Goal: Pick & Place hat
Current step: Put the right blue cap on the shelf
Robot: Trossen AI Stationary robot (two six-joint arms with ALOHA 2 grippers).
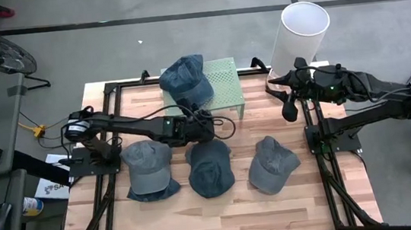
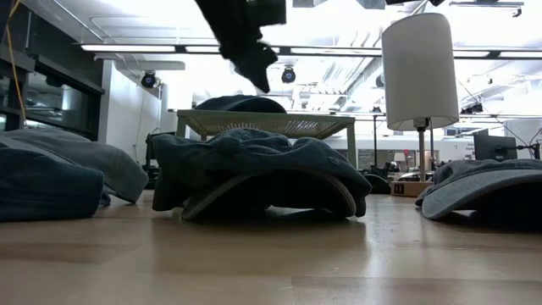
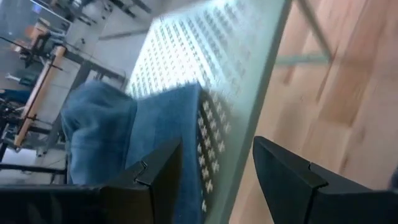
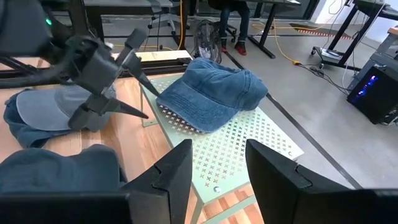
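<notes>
Five denim caps show from above: one blue denim cap (image 1: 186,79) lies on the green perforated stand (image 1: 227,90) at the back of the worktop (image 1: 223,213), its brim lying on the stand's top, and four other caps (image 1: 209,168) sit in a row on the wood in front, the left two stacked. The left claw (image 1: 208,127) hangs just in front of the stand, near the placed cap's brim, fingers spread with nothing between them. The right claw (image 1: 289,106) waits at the worktop's right edge beside the white cylinder (image 1: 300,36), also released and empty. Such caps look light and floppy in the crown, stiffer at the brim; the brim or a bunched fold of crown seems the surest hold, since loose cloth may slip or drag.
</notes>
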